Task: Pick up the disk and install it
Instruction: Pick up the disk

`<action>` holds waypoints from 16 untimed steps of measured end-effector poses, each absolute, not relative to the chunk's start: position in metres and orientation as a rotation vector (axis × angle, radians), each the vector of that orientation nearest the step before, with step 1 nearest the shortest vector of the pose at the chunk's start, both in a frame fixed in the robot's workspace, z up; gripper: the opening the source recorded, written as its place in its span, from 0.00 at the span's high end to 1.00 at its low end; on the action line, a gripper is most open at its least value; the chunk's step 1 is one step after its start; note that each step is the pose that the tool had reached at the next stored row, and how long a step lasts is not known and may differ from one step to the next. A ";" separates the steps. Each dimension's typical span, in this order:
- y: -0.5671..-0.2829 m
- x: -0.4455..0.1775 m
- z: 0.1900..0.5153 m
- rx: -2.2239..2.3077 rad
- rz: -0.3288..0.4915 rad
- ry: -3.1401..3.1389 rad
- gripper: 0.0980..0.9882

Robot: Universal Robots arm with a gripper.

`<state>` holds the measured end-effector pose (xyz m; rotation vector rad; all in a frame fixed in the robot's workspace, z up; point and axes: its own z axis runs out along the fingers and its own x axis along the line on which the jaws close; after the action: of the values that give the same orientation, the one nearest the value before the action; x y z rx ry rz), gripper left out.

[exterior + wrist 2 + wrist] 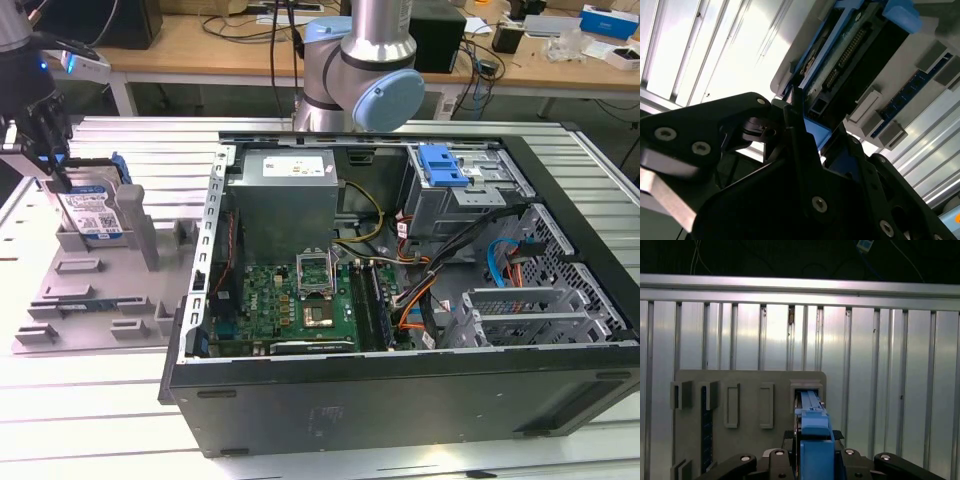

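Blue frame (pixel 816 132) of the disk (pixel 92 212) is what sits between the jaws. The gripper (pixel 814 436) is set narrow and looks clamped on that upper edge, with a black finger (pixel 794 120) on each side in both wrist views. No gap shows, but I can't confirm pad pressure. Disk stands on edge, slightly tilted, seated in a slot of the grey holder tray (pixel 100 300), label showing in the exterior view. A dark circuit strip (pixel 704 425) stands in another slot of the same tray. Tray lies on the ribbed aluminium table (pixel 80 400) at the exterior view's left. Open computer case (pixel 400 400) lies on its side at the exterior view's right, right beside the tray. Its drive cage (pixel 470 200) with the blue latch (pixel 443 165) is in the far right corner, beyond the power supply (pixel 285 195) and motherboard (pixel 290 300). Arm (pixel 365 70) is based on the far side of the case. Judgement: pick step, grasp made, disk not yet out of its slot, install not begun. Clearing it calls for a pull straight along the slot walls with no twist, since the holder hugs both faces and the grip is on plastic only. Risk: an off-axis pull could flex the frame or let it slip.
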<state>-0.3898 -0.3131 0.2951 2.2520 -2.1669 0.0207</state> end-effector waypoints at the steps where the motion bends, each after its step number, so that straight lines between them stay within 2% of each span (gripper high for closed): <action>1: -0.313 -0.390 0.295 2.252 0.020 -2.167 0.70; 16: -0.314 -0.391 0.302 2.266 0.003 -2.180 0.70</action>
<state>-0.3906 -0.3140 0.3024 2.2659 -2.1802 0.0027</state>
